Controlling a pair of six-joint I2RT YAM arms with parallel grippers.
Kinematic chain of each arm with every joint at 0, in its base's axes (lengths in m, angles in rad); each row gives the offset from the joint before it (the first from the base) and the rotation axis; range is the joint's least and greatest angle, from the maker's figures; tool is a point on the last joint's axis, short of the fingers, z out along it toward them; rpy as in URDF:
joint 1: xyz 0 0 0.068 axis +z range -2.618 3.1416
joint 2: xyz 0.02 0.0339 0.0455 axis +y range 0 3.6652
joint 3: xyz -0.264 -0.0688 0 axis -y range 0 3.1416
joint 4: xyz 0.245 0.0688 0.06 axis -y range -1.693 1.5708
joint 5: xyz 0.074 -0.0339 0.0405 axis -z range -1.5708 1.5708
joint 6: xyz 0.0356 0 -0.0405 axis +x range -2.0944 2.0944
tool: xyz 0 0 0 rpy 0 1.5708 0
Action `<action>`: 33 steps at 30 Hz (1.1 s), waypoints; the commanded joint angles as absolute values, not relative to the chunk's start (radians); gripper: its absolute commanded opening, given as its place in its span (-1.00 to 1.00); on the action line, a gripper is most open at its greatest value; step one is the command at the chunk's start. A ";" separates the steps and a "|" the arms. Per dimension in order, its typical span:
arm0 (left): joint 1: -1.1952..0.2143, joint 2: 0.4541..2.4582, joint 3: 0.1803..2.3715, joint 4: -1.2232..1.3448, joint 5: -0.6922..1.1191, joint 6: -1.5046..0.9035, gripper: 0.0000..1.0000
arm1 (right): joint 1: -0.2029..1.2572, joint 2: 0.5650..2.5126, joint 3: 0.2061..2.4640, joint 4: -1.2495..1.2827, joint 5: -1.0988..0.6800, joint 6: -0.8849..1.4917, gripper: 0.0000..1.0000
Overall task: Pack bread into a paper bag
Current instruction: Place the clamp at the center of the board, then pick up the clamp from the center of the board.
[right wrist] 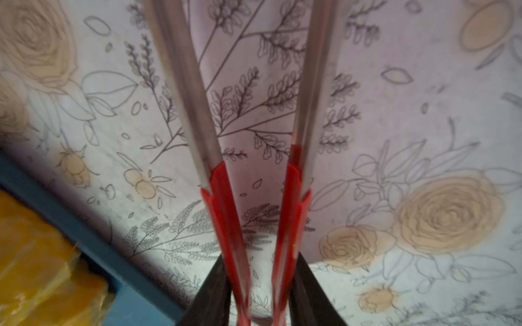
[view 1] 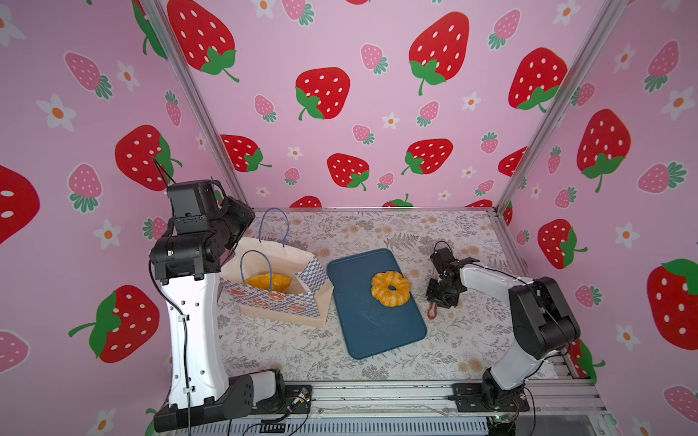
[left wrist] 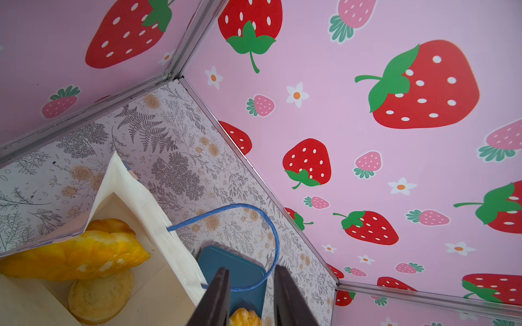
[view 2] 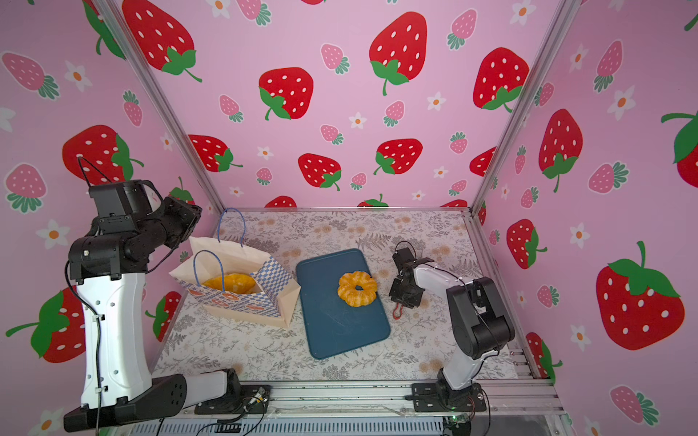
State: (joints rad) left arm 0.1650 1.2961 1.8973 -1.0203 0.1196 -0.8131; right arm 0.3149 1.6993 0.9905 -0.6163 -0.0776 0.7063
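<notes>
The golden twisted ring (view 1: 390, 287) is lying flat on the dark blue tray (view 1: 372, 334), beside the paper bag (view 1: 279, 307) already holding other bread (left wrist: 76, 251). The right gripper (right wrist: 261, 271) is clamping red-handled tongs (right wrist: 223, 214), whose arms are standing apart. The ring is looking light, soft and crushable, so the tongs are probably best pinching gently across one ridged side, through the hole. The left gripper (left wrist: 250, 271) is hovering at the bag's mouth, jaws apart, with a blue cord handle (left wrist: 271, 225) crossing the gap.

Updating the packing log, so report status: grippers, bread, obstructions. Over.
Left gripper open at paper bag handle; right gripper shut on empty tongs beside tray. Twisted ring on tray, other bread in bag. Path clear.
</notes>
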 commanded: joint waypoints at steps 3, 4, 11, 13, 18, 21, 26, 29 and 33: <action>0.162 1.302 1.919 -1.002 0.131 -0.811 -0.37 | 0.310 1.776 0.963 -0.583 -0.153 0.712 -0.29; 0.162 1.302 1.920 -1.004 0.130 -0.811 -0.37 | 0.309 1.787 0.965 -0.582 -0.156 0.713 -0.29; 0.162 1.307 1.924 -1.000 0.131 -0.807 -0.36 | 0.308 1.816 1.007 -0.600 -0.127 0.675 -1.00; 0.162 1.311 1.922 -1.000 0.130 -0.806 -0.36 | 0.308 1.810 1.030 -0.630 -0.117 0.655 -1.00; 0.162 1.316 1.910 -0.996 0.130 -0.802 -0.36 | 0.312 1.689 1.092 -0.774 -0.142 0.615 -1.00; 0.163 1.312 1.896 -0.987 0.131 -0.805 -0.36 | 0.330 1.599 1.170 -0.949 -0.169 0.585 -1.00; 0.162 1.308 1.882 -0.970 0.163 -0.815 -0.36 | 0.410 1.483 1.297 -1.299 -0.218 0.541 -1.00; 0.163 1.308 1.876 -0.962 0.171 -0.824 -0.36 | 0.429 1.421 1.310 -1.438 -0.285 0.508 -1.00; 0.161 1.311 1.873 -0.948 0.191 -0.839 -0.37 | 0.467 1.365 1.288 -1.575 -0.421 0.466 -1.00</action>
